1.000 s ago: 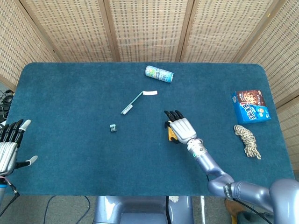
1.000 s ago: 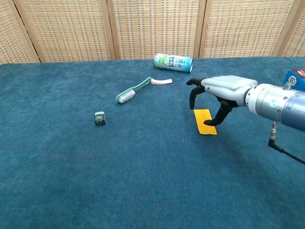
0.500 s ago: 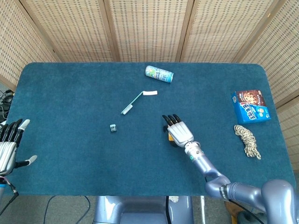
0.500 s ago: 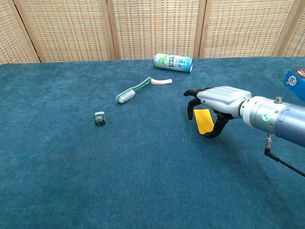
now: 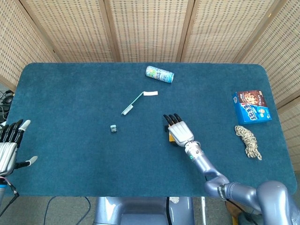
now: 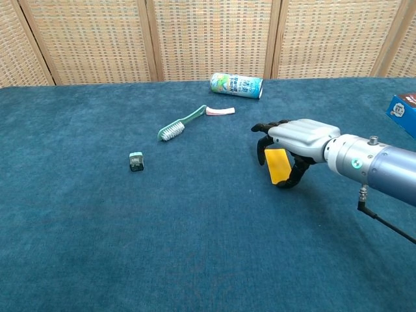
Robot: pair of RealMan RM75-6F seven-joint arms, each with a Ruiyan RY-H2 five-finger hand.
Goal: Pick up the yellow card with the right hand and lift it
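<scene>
My right hand (image 6: 296, 138) grips the yellow card (image 6: 277, 165), which rests tilted under the palm, still on the blue cloth. Dark fingers curl over its far edge and the thumb hooks its near edge. From the head view the right hand (image 5: 179, 130) covers nearly all of the card (image 5: 171, 139), leaving only a yellow sliver at its left side. My left hand (image 5: 10, 146) hovers at the table's left edge with fingers spread and nothing in it.
A green toothbrush (image 6: 181, 123), a small dark clip (image 6: 136, 161) and a drinks can (image 6: 236, 85) lie left and behind the right hand. At the right are a blue snack box (image 5: 251, 106) and a coil of rope (image 5: 248, 141).
The right hand moved down to the card on the cloth. In the last half second it has barely moved. The left hand stayed still.
</scene>
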